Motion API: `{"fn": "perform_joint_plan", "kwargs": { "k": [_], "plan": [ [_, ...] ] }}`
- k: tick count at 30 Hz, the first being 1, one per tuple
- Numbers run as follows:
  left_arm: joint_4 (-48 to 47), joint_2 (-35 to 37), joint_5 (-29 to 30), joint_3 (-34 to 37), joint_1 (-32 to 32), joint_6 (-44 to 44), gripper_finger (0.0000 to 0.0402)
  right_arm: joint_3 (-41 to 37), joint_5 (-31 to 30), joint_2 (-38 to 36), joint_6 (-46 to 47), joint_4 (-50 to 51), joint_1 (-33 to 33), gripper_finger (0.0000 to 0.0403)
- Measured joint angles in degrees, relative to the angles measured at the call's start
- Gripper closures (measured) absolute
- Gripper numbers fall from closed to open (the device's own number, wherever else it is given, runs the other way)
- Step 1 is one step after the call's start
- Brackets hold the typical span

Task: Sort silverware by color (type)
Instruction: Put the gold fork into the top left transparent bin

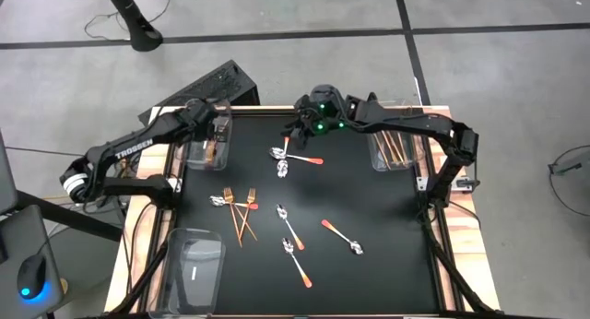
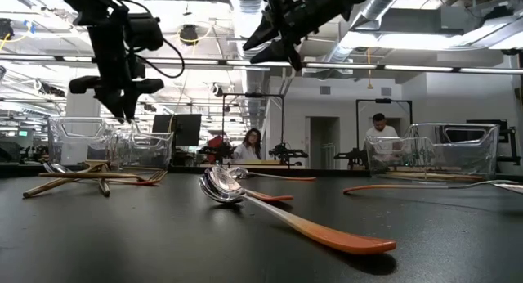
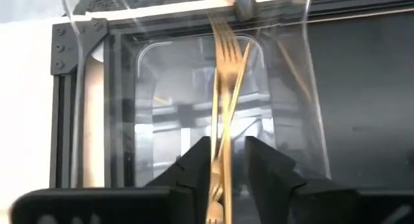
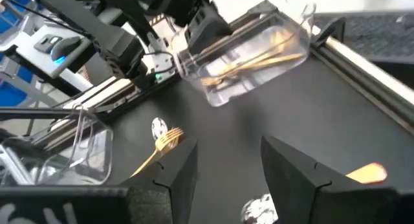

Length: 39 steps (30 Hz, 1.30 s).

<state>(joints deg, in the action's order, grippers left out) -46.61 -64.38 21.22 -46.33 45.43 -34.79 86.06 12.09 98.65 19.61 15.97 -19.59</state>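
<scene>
High view: left gripper [image 1: 218, 127] sits over the clear bin [image 1: 208, 151] at the table's far left edge; fingers too small here to read. Right gripper [image 1: 297, 128] hangs above the far-centre mat, just by two spoons [image 1: 281, 159] w/ orange-red handles. Gold forks [image 1: 241, 206] lie crossed in a bunch left of centre; three more spoons [image 1: 291, 229] spread near centre & front. Copper knives [image 1: 395, 147] are in the right-hand bin [image 1: 407, 145]; a third bin [image 1: 192, 271] stands at front left. Low view: both grippers are up off the table, a spoon [image 2: 270, 203] lies closest to the lens, forks [image 2: 78, 175] to the left; two people sit far back in the room. Left wrist view: fingers [image 3: 191, 169] are a narrow gap apart w/ a gold fork [image 3: 223, 101] running between them down into the bin; can't tell if they still pinch it. Right wrist view: fingers [image 4: 178, 169] spread wide, nothing between them; fork tines [image 4: 167, 140] and a spoon bowl [image 4: 259, 210] lie on the mat below.
</scene>
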Motion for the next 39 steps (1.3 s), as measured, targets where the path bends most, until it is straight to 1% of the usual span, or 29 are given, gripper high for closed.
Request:
{"fn": "perform_joint_plan", "kwargs": {
  "k": [2,4,7,9,10,12,14,16,21,23,26,33,35,39],
  "plan": [
    [-0.21,0.0,-0.17,-0.08,0.67,0.02,0.0295,-0.01,0.0,0.0,1.52,0.6,0.56,0.0213],
    [-0.96,-0.02,-1.62,-0.96,1.08,0.48,0.0273,-0.01,-0.01,0.0,2.23,0.68,0.96,0.0213],
    [-1.03,0.82,-6.61,-3.35,0.83,2.47,0.0247,0.25,0.02,2.09,4.34,-0.43,2.08,0.0214],
    [-1.03,2.01,-9.47,-5.22,-0.47,3.57,0.0237,0.05,1.23,4.4,7.26,0.29,2.62,0.0214],
    [-0.92,2.74,-9.98,-6.07,-1.54,3.69,0.0234,-0.07,2.02,6.09,8.42,0.4,2.96,0.0214],
    [-0.88,4.65,-9.98,-7.12,-4.17,4.21,0.0232,0.07,3.91,9.89,9.8,-2.53,4.23,0.0214],
    [-0.78,6.8,-9.99,-7.18,-7.08,4.54,0.0232,0.29,6.01,13.54,10.43,-2.91,4.96,0.0214],
    [-0.83,9.02,-9.9,-6.72,-10.09,3.88,0.0232,2.34,6.22,17.68,10.46,-3.58,6.28,0.0214],
    [-1.29,13.08,-9.78,-4.74,-17.5,-2.53,0.0231,9.42,6.26,26.95,10.51,-2.25,8.6,0.0214],
    [-1.76,14.02,-8.97,-4.43,-20.12,-4.65,0.0231,13.29,6.07,30.16,10.6,-2.91,9.34,0.0214],
    [-3.22,14.23,-7.52,-4.39,-23.69,-6.96,0.0231,19.37,5.92,34.38,10.56,-0.96,10.0,0.0214],
    [-6.65,14.12,-6.65,-4.35,-28.73,-10.36,0.0231,31.76,5.56,42.32,10.4,6.59,10.6,0.0214],
    [-7.08,14.14,-6.07,-4.35,-29.74,-11.4,0.0231,33.88,5.47,43.83,10.39,10.37,10.6,0.0214],
    [-7.96,14.14,-5.39,-4.35,-31.29,-12.06,0.0231,36.13,5.44,46.25,10.18,13.77,10.89,0.0214]
  ]
}}
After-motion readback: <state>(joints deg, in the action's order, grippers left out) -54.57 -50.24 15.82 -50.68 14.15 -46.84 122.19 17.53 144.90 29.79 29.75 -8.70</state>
